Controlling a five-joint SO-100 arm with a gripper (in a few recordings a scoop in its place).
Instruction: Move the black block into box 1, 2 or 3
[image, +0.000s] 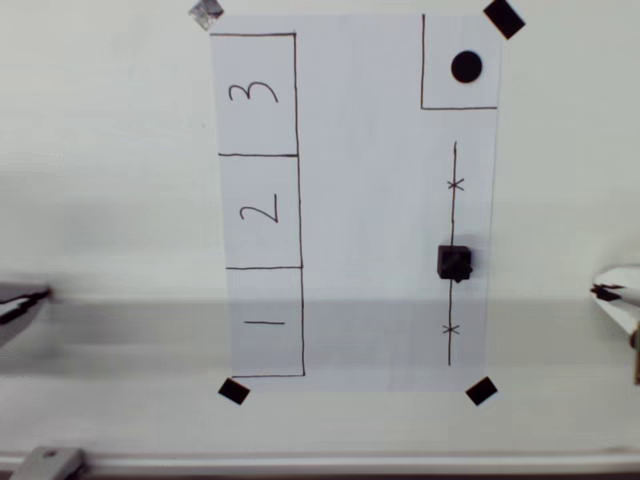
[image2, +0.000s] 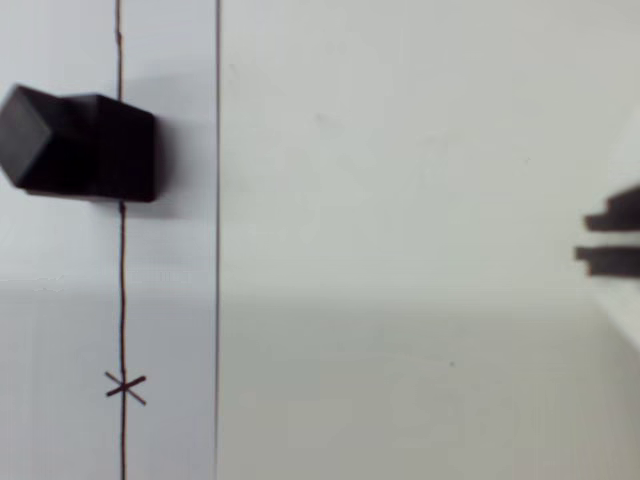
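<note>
block (image: 455, 262) on drawn line (image: 454, 215), overhead | box 1 (image: 265, 322) far left

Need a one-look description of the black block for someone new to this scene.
In the overhead view, find the white paper sheet taped to the table. Along its right side runs a pen line with two crosses; the black block sits between them, raised, unlike the flat printed circle.

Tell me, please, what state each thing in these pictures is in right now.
black block: resting on the drawn line between the two crosses, untouched, outside every box.
box 1: empty.
box 2: empty.
box 3: empty.
gripper: at the right edge of the overhead view, apart from the block; jaws unclear.
</note>
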